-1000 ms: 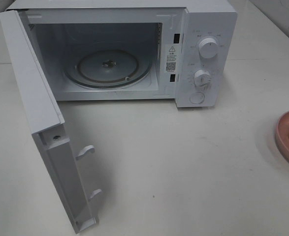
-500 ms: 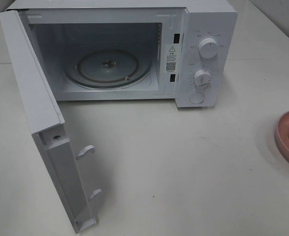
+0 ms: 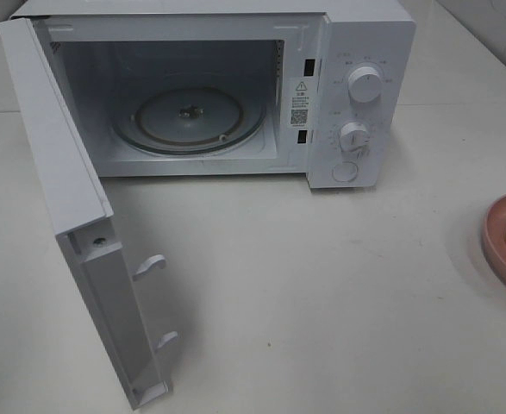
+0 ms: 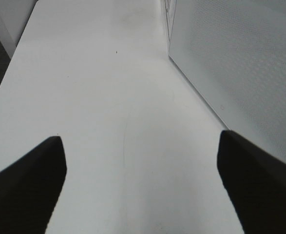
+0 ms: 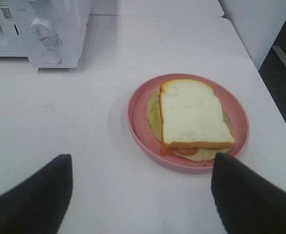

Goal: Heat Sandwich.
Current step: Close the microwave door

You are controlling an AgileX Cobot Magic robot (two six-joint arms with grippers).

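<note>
Neither arm shows up from the high camera; only the cameras on the wrists show any part of the robot.

The left gripper (image 4: 140, 183) has two dark fingers (image 4: 28, 187) spread wide apart. There is nothing between them. They hang a little above the white table (image 4: 108, 73), pointing forward along it, and they touch nothing.

The right gripper (image 5: 140, 197) looks much the same. Its two dark fingers (image 5: 30, 202) stand wide apart with nothing held. It sits up above the table and tips down and forward, with the sandwich (image 5: 194, 117) ahead of its fingertips. It is not touching it.
</note>
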